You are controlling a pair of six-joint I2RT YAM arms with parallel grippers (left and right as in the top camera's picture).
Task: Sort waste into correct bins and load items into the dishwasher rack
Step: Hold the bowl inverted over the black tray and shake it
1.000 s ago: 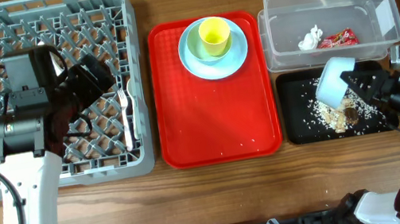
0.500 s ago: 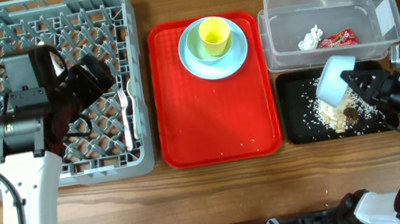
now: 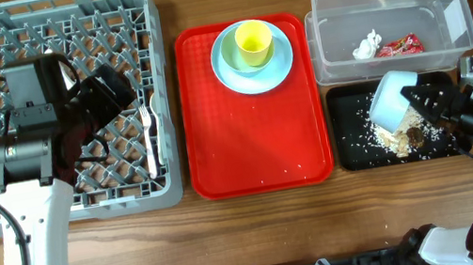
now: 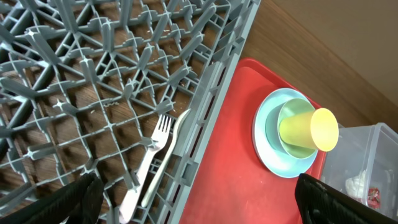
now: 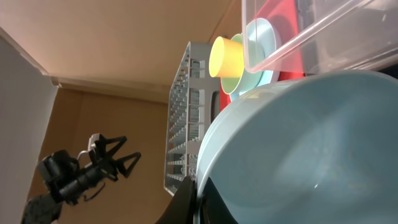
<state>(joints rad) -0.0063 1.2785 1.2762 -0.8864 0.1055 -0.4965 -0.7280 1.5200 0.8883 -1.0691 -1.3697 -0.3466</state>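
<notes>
My right gripper (image 3: 424, 105) is shut on the rim of a pale blue bowl (image 3: 390, 99), which is tipped on its side over the black tray (image 3: 355, 157). Beige food scraps (image 3: 399, 135) lie in a heap under the bowl. In the right wrist view the bowl (image 5: 311, 149) fills the lower right of the frame, pinched at its edge by my right gripper (image 5: 200, 186). The clear tub (image 3: 338, 50) holds a white tissue (image 3: 366, 45) and a red wrapper (image 3: 399, 47). My left gripper (image 4: 202, 199) hangs open above the dishwasher rack (image 3: 68, 211), over the fork (image 4: 149, 162) and spoon (image 4: 177, 134).
A red tray (image 3: 257, 139) lies between rack and bins. At its far end a pale blue plate (image 3: 279, 69) carries a second bowl (image 3: 229, 53) with a yellow cup (image 3: 254, 42) inside. Bare wood shows along the table's front edge.
The tipped bowl in my right gripper has shifted slightly left and down over the black tray. The left arm has not moved.
</notes>
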